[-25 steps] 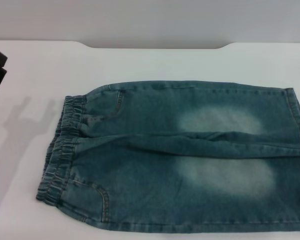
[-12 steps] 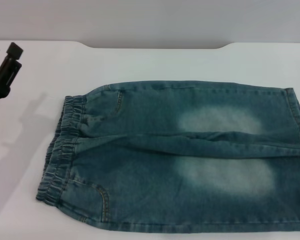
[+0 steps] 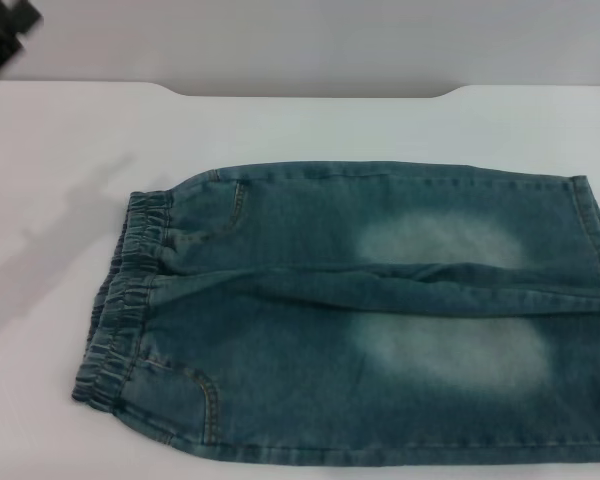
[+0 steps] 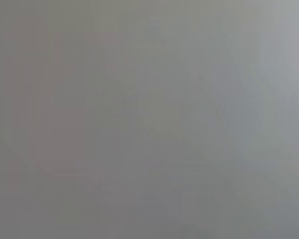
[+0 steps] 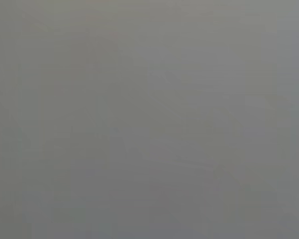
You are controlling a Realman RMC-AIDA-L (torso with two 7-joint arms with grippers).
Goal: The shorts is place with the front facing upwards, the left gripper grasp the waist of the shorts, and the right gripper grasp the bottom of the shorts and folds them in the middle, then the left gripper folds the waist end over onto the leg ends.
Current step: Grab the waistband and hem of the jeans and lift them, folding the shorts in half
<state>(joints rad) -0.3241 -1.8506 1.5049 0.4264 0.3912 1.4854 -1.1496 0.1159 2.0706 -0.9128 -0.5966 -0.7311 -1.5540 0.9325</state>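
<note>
The shorts (image 3: pixel 360 310) lie flat on the white table (image 3: pixel 300 125), blue-green denim with two pale faded patches. The gathered waist (image 3: pixel 120 300) points to the left. The bottom of the shorts (image 3: pixel 595 225) lies at the right, and the near leg runs past the picture's right edge. A crease runs lengthwise between the two legs. My left gripper (image 3: pixel 5 40) shows only as a dark blur in the top left corner, high above the table and well away from the waist. The right gripper is out of view. Both wrist views show only plain grey.
The table's far edge (image 3: pixel 310 93) has a shallow cut-out, with a grey wall behind it. The left gripper's shadow (image 3: pixel 70 230) falls on the bare table left of the waistband.
The left gripper has moved up and toward the far left corner, almost out of the head view. Its shadow has shifted with it. The shorts have not moved.
</note>
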